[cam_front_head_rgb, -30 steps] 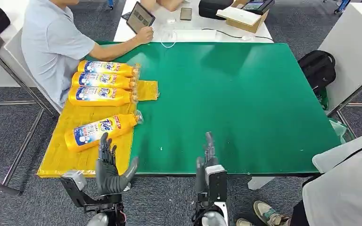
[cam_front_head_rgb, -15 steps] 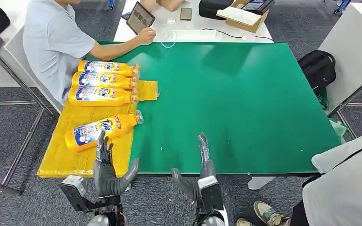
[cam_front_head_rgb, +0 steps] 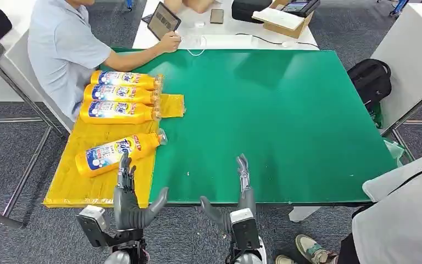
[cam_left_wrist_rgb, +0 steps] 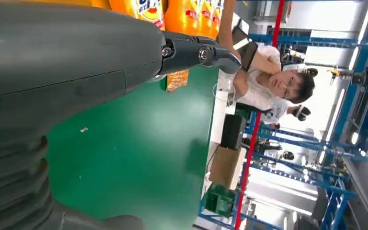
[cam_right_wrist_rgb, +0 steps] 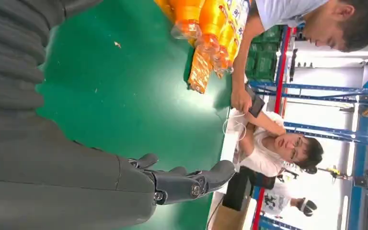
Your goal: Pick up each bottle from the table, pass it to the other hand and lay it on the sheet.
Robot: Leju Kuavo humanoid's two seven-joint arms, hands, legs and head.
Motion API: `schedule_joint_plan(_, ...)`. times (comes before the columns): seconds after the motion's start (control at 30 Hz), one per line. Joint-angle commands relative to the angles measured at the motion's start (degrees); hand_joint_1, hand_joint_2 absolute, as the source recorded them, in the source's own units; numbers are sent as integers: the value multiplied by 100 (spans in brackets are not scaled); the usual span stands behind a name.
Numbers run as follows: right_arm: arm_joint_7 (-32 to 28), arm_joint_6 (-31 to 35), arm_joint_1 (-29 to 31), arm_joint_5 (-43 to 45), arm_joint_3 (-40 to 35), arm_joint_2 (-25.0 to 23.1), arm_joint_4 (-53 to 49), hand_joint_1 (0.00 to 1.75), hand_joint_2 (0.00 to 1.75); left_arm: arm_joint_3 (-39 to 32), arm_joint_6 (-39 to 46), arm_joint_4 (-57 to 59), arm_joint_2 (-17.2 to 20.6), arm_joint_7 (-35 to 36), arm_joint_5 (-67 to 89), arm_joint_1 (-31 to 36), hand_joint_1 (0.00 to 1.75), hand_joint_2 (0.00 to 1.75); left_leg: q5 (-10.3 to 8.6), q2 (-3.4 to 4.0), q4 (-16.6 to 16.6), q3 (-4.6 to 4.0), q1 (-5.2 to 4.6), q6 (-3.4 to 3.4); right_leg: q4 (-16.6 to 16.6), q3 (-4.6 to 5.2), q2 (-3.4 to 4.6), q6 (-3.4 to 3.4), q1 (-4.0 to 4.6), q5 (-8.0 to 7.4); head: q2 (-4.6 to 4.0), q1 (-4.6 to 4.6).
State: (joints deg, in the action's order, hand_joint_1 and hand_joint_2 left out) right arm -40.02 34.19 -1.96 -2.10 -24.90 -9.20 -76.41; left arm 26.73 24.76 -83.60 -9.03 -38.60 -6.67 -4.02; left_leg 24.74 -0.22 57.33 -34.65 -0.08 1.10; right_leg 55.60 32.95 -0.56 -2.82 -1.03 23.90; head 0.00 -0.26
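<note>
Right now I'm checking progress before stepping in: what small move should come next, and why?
Probably just lower both arms: all four bottles lie on the sheet, the green table holds none, and the left hand and right hand are open.

Four yellow detergent bottles lie flat on the yellow sheet (cam_front_head_rgb: 82,181) at the table's left edge: three (cam_front_head_rgb: 122,94) side by side at its far end, the fourth (cam_front_head_rgb: 116,153) apart, angled, caps apparently clear.
</note>
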Motion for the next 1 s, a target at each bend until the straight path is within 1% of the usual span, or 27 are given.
schedule_joint_plan(0.03, 2, 90, 40, 6, -29, 70, 47, 0, 175, 162, 24, 376, 140, 23, 56, 196, 0, 175, 6, -1, -3, 18, 5, -8, -5, -19, 1, 13, 6, 6, 0, 0)
schedule_joint_plan(0.53, 2, 227, 33, -36, -101, 104, 7, 0, 175, 153, 78, 441, 122, 19, 123, 208, 0, 175, 2, -2, -4, 10, 2, -4, -4, -9, -1, 7, 2, 2, 0, -2)
schedule_joint_plan(0.57, 2, 237, 33, -39, -104, 105, 9, 0, 175, 154, 80, 446, 120, 19, 125, 207, 0, 175, 8, 0, -3, 22, 7, -8, -6, -23, 2, 13, 7, 7, 0, 0)
schedule_joint_plan(0.73, 2, 248, 28, -30, -125, 113, 15, 0, 175, 154, 98, 456, 112, 15, 134, 206, 0, 175, 11, 0, -1, 24, 8, -9, -4, -25, 2, 15, 9, 9, 0, 0)
schedule_joint_plan(0.77, 2, 259, 30, -36, -128, 114, 15, 0, 175, 154, 98, 456, 111, 15, 134, 206, 0, 175, 25, 6, 8, 40, 15, -16, 2, -41, 10, 26, 16, 20, 0, 0)
schedule_joint_plan(0.8, 2, 264, 31, -38, -142, 122, 17, 0, 175, 153, 104, 457, 111, 15, 135, 205, 0, 175, 6, -1, -4, 17, 5, -6, -5, -18, 0, 10, 5, 5, 0, 0)
schedule_joint_plan(1.0, 2, 281, 40, -45, -164, 125, 40, 0, 175, 151, 122, 457, 112, 11, 140, 194, 0, 175, 7, -1, -3, 19, 6, -7, -6, -20, 1, 11, 6, 6, 0, 0)
